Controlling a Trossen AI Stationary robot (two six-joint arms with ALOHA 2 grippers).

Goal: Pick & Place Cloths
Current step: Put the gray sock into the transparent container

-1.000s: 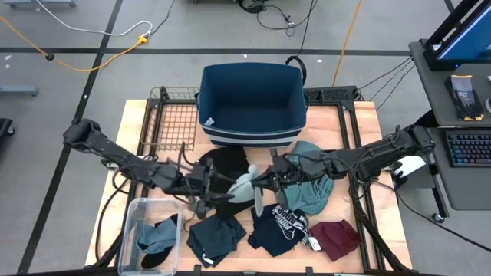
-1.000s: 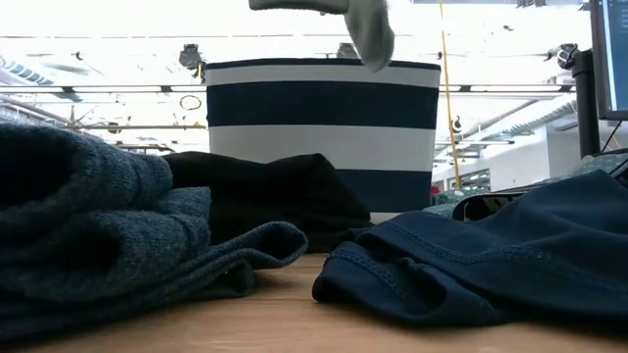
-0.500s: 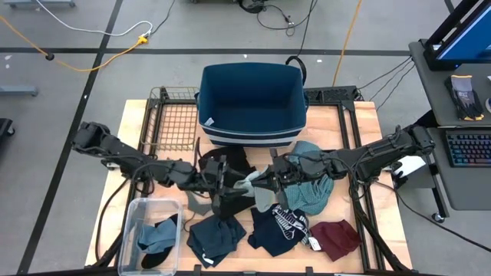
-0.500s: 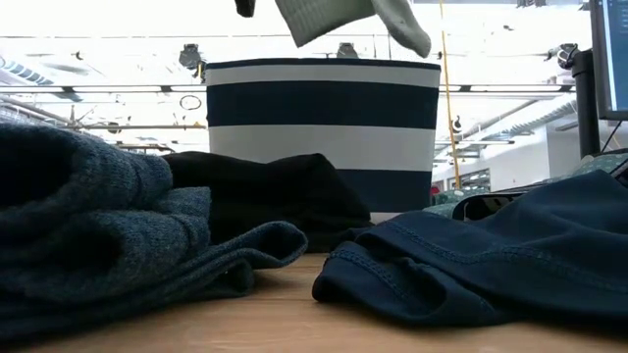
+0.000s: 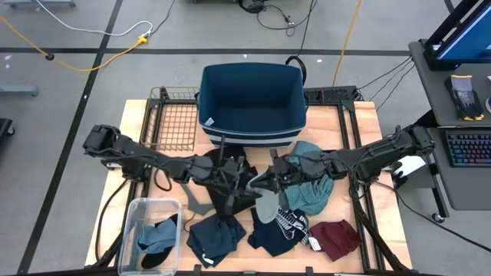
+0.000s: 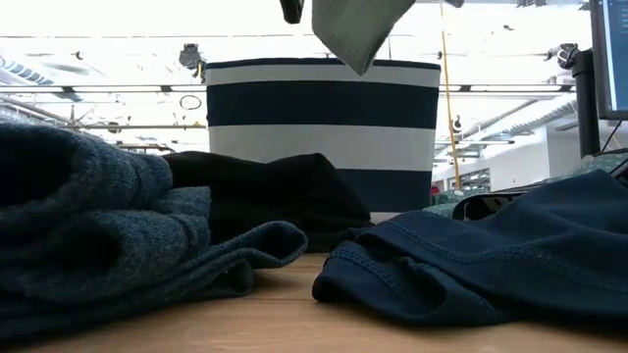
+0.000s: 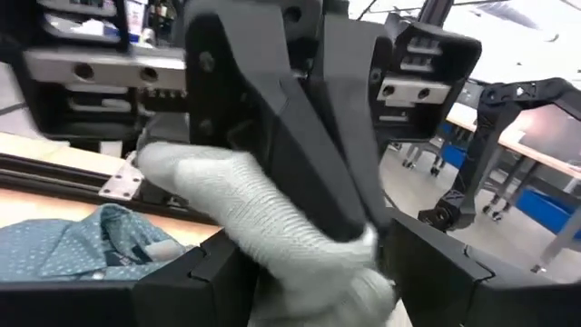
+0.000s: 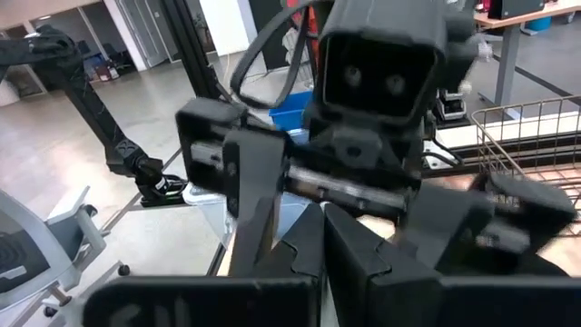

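No legible text anywhere; white print on the navy cloth (image 5: 288, 221) too small to read.

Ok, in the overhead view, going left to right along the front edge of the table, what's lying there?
Clear plastic bin with a cloth in it → dark teal cloth → navy cloth with white print → maroon cloth.
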